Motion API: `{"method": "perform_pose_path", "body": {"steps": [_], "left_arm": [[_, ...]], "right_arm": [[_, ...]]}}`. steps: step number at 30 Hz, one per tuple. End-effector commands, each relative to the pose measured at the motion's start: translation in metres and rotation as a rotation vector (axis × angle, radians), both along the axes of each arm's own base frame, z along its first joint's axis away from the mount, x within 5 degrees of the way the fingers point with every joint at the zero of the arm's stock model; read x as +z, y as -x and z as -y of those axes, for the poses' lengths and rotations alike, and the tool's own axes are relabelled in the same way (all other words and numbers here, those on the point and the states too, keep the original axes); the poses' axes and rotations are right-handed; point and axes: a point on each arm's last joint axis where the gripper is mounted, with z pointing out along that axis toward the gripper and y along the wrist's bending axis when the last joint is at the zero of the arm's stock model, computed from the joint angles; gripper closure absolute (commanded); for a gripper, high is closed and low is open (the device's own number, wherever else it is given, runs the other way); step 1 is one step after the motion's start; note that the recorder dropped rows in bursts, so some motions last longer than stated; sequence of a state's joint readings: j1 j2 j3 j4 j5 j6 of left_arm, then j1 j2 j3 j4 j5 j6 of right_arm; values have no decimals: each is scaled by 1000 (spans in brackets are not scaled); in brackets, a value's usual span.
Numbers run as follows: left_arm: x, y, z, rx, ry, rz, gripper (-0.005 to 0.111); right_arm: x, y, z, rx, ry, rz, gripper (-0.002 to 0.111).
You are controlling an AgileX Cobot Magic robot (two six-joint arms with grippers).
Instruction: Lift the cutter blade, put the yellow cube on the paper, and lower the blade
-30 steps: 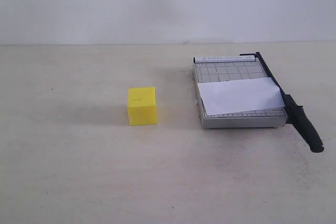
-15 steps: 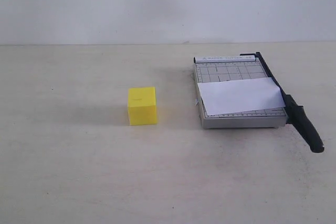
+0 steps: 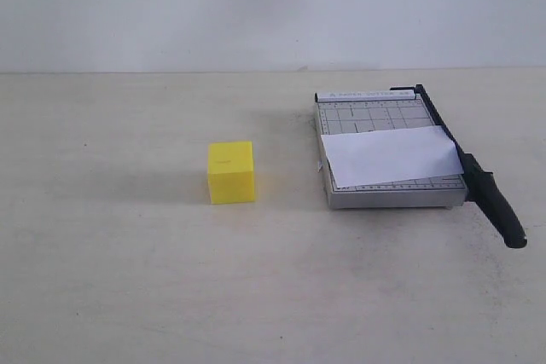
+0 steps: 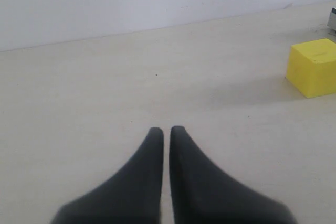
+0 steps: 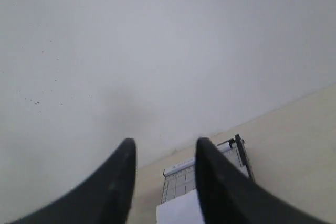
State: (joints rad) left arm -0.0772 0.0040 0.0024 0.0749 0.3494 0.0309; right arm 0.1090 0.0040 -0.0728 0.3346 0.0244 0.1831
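Observation:
The yellow cube (image 3: 231, 172) rests on the table left of the grey trimmer base (image 3: 367, 112). The white paper (image 3: 392, 155) lies across that base. Along the base's right edge the black cutter blade (image 3: 439, 121) lies lowered, its thick handle (image 3: 499, 206) sticking out toward the front. Neither arm shows in the exterior view. In the left wrist view my left gripper (image 4: 164, 129) is shut with nothing in it, and the cube (image 4: 314, 67) sits well off to one side. My right gripper (image 5: 164, 148) is open, high above the table, with the trimmer (image 5: 181, 179) and paper (image 5: 178, 211) seen between its fingers.
A pale wall (image 3: 273, 10) stands behind the beige table (image 3: 128, 279).

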Motion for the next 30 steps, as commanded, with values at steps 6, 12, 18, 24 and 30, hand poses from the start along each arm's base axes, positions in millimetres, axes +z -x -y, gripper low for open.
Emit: {"method": "perform_pose_path", "body": {"steps": [6,12,18,24,30], "left_arm": [[2,0,0,-3,12,14,102],[2,0,0,-3,12,14,102],[2,0,0,-3,12,14,102],[2,0,0,-3,12,14,102],[2,0,0,-3,12,14,102]], "right_arm": [[23,-24,-10,99,200,-547,53],[47,-79,-5,110,513,-924,53],[41,-166,-16,264,682,-1143,50],[1,-206,-22,404,776,-1284,36],[-39,-227,-24,442,789,-1352,36]]}}
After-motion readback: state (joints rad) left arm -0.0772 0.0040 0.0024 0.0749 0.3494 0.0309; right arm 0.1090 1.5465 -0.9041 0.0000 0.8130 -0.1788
